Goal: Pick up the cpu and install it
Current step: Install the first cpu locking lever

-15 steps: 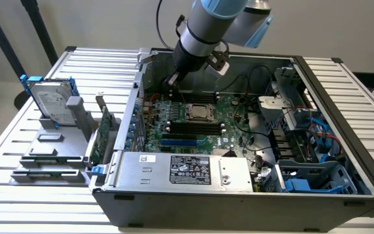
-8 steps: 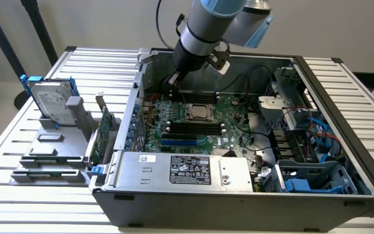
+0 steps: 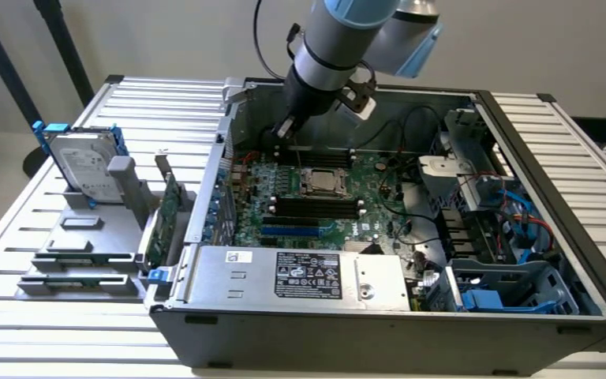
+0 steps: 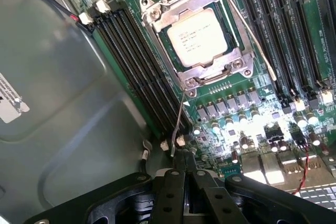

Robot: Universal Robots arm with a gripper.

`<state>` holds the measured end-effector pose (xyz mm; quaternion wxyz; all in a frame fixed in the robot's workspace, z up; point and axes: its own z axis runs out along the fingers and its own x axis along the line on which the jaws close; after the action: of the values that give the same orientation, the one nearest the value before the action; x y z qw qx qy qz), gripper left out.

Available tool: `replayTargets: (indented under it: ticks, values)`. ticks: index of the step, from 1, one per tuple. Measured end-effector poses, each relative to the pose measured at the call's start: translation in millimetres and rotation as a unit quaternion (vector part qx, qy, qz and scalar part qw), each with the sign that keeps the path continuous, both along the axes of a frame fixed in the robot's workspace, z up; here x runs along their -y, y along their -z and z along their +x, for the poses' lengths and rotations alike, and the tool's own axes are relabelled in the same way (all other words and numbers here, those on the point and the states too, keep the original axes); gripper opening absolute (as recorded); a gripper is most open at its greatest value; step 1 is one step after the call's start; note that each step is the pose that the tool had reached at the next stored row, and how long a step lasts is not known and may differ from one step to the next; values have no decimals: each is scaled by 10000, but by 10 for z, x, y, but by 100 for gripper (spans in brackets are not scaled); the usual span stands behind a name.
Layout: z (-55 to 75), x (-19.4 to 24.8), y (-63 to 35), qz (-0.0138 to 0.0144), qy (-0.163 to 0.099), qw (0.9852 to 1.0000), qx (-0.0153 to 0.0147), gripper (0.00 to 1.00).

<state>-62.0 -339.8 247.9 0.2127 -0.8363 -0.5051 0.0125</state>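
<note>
So the cpu (image 4: pixel 198 38) is sitting flat in its socket (image 4: pixel 210 72) in the middle of the board (image 4: pixel 236 93), silver top facing up with the print showing. The socket's metal frame is down around its edges. The hand (image 4: pixel 185 157) isn't holding it. The hand is inside the open case (image 3: pixel 387 332), low over the far edge of the board and a little way off from the socket, hanging down from the arm (image 3: pixel 334 39). In the wrist view its two fingers (image 4: pixel 173 187) look clenched, pressed together with nothing visible between them. A thin wire lever (image 4: pixel 180 119) runs from the corner of the socket out toward the fingertips, and its bent end sits just beside them. I can't tell if it's actually touching. A bank of black slots (image 4: pixel 131 51) lies alongside the socket, between it and the grey case wall. Outside the case, on the exterior view's left, a drive (image 3: pixel 80 162) stands upright in a grey rack on the slatted tabletop (image 3: pixel 587 134). A green card (image 3: pixel 168 213) stands on edge between that rack and the case.
</note>
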Motion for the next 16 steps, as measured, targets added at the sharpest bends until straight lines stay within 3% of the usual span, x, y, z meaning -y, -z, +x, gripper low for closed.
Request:
replayTargets:
  ticks: [11, 16]
  values:
    - [174, 16, 0, 50, 4, 9999, 163, 11]
    - [193, 37, 8, 67, 4, 9996, 259, 11]
